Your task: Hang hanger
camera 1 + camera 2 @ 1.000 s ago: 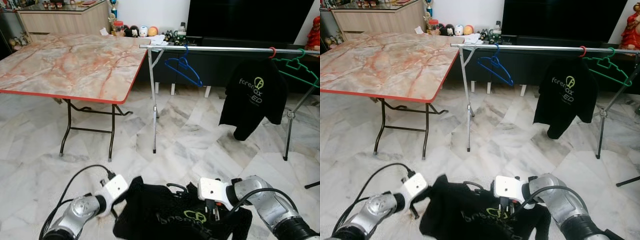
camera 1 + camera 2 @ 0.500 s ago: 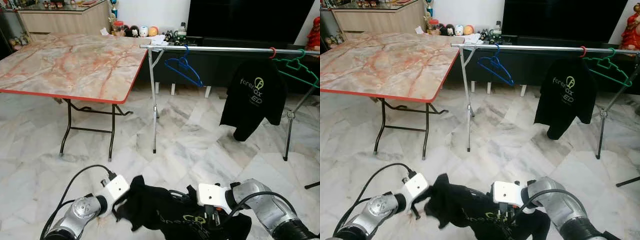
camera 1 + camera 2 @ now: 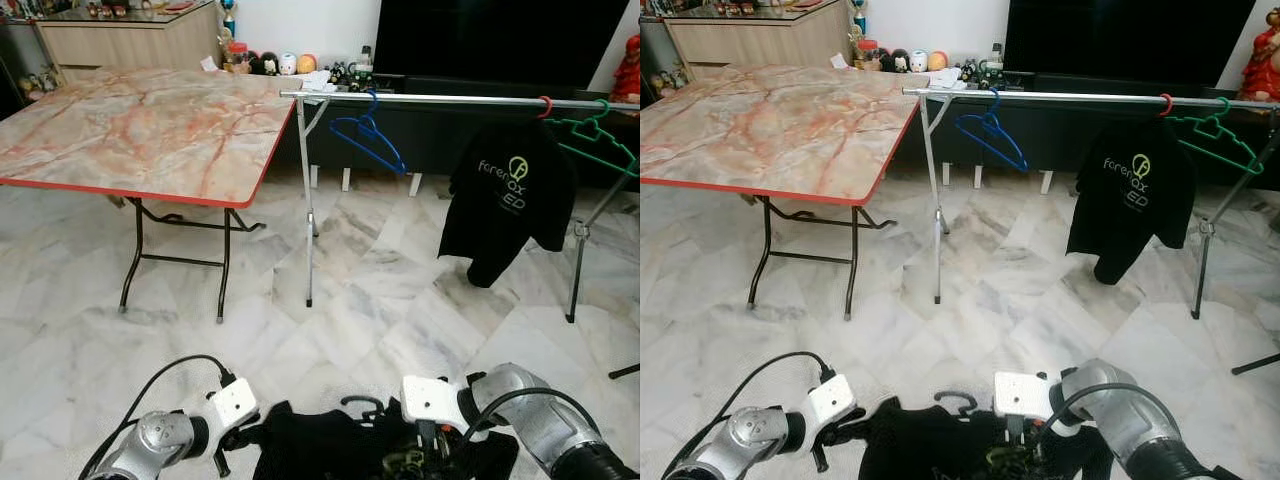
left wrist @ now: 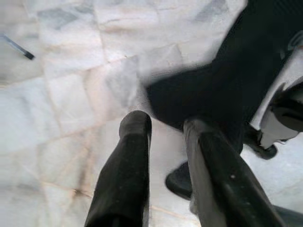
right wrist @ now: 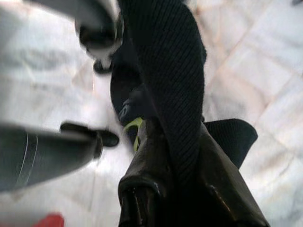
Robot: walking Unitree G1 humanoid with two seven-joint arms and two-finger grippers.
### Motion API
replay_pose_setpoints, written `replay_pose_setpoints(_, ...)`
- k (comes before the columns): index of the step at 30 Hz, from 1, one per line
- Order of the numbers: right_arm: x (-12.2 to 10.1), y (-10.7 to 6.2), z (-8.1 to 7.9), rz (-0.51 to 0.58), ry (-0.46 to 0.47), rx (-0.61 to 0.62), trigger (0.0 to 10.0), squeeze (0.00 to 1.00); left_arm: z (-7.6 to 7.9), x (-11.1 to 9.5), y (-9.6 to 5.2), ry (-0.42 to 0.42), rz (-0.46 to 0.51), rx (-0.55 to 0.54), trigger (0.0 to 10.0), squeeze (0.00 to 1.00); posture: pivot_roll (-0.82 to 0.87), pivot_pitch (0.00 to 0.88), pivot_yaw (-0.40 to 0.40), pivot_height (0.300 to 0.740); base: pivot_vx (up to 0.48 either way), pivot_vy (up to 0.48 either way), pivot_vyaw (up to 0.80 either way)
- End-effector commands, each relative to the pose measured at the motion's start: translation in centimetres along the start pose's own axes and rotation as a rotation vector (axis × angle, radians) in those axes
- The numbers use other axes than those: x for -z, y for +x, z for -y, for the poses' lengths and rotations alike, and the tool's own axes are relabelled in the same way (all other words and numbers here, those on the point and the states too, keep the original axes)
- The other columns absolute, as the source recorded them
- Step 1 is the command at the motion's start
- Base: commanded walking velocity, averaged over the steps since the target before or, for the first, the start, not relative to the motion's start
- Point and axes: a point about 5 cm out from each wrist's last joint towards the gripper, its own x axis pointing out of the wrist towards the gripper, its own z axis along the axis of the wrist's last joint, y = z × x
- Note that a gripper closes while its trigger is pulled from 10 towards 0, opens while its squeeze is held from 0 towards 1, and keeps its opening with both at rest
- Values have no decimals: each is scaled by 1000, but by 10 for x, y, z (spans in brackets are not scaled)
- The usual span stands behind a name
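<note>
the right gripper [image 5: 161, 156] fingers are pinched on the black logo t-shirt on its dark hanger [image 3: 330, 450] (left gripper [image 4: 165, 137] spread, empty), so carrying is judged underway, with lifting to the silver metal rail [image 3: 440, 98] next.

table [image 3: 150, 130]: marble-patterned top, red edge, folding legs, left | floor [image 3: 380, 290]: pale marble tiles | TV [image 3: 490, 40]: dark screen at back wall | cabinet [image 3: 120, 40]: wooden, back left | figurines [image 3: 270, 63]: beside TV
</note>
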Motion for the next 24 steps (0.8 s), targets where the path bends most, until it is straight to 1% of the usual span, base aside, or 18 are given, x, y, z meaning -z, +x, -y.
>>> replay_pose_setpoints(1,2,-3,2,-23,-22,8,10000,0,-3,-1,-3,-5,2,2,10000,1000,40,42,-6,740,0,0,0)
replay_pose_setpoints(5,6,-1,3,-61,-50,41,10000,0,-6,-2,-7,35,-15,15,10000,1000,42,42,-7,740,0,0,0)
replay_pose_setpoints(7,9,0,7,-72,-64,89,10000,0,-7,-2,-9,46,-19,12,10000,1000,43,42,-7,740,0,0,0)
replay_pose_setpoints(11,8,1,8,-72,-98,119,10000,0,-7,-3,-9,49,-13,7,10000,1000,43,41,-6,740,0,0,0)
replay_pose_setpoints(12,7,2,9,-74,-175,146,10000,0,-8,-6,-9,55,1,-3,10000,1000,44,42,-6,740,0,0,0)
replay_pose_setpoints(13,7,3,9,-72,-199,149,10000,0,-8,-8,-9,52,11,3,10000,1000,42,41,-5,740,0,0,0)
replay_pose_setpoints(14,6,4,7,-72,-257,133,10000,0,-6,-11,-9,40,28,30,10000,980,42,41,-5,740,0,0,0)
replay_pose_setpoints(15,6,4,7,-78,-279,128,10000,0,-6,-12,-8,40,30,40,10000,0,41,43,-6,740,0,0,0)
replay_pose_setpoints(16,8,2,6,-101,-325,113,10000,0,-2,-12,-8,60,16,90,10000,0,41,41,-8,740,0,0,0)
replay_pose_setpoints(17,8,2,6,-101,-325,113,10000,0,-2,-12,-8,60,16,90,10000,0,41,41,-8,740,0,0,0)
replay_pose_setpoints(18,9,2,6,-110,-344,104,10000,0,-1,-11,-8,71,9,112,10000,0,41,42,-8,740,0,0,0)
replay_pose_setpoints(19,7,-1,9,-105,-383,113,10000,0,1,-10,-8,93,-14,149,10000,0,41,42,-8,740,0,0,0)
replay_pose_setpoints(20,6,-2,10,-101,-388,123,10000,0,2,-10,-9,97,-18,159,10000,0,40,41,-9,740,0,0,0)
replay_pose_setpoints(23,1,-4,17,-96,-454,159,10000,0,2,-15,-11,75,1,209,10000,0,40,41,-8,740,0,0,0)
replay_pose_setpoints(24,0,-4,18,-97,-471,165,10000,0,2,-20,-12,59,29,231,10000,0,42,41,-10,740,0,0,0)
